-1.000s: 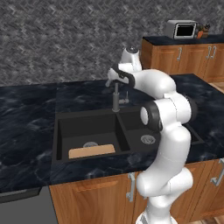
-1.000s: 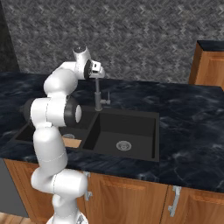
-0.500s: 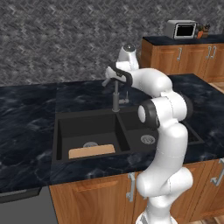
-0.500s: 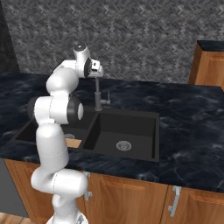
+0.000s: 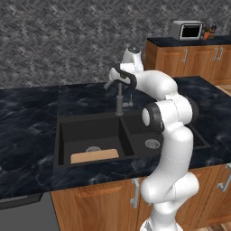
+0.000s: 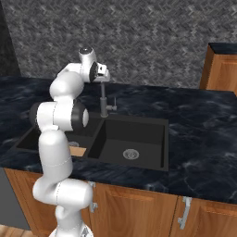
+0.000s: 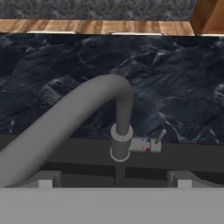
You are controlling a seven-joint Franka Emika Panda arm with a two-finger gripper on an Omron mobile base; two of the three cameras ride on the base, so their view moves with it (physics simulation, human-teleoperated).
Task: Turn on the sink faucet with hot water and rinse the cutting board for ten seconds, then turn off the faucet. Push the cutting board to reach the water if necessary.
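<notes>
Faucet (image 7: 120,144) isn't on yet, so basically everything's left: gripper (image 7: 114,178) hangs over it with jaws spread and empty, lever (image 7: 158,139) at 3 o'clock, no water, cutting board (image 5: 94,156) dry in the left sink (image 5: 66,135) basin.

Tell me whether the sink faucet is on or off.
Off: no water stream shows below the sink faucet spout, and the cutting board lies dry-looking in the left basin of the sink.
</notes>
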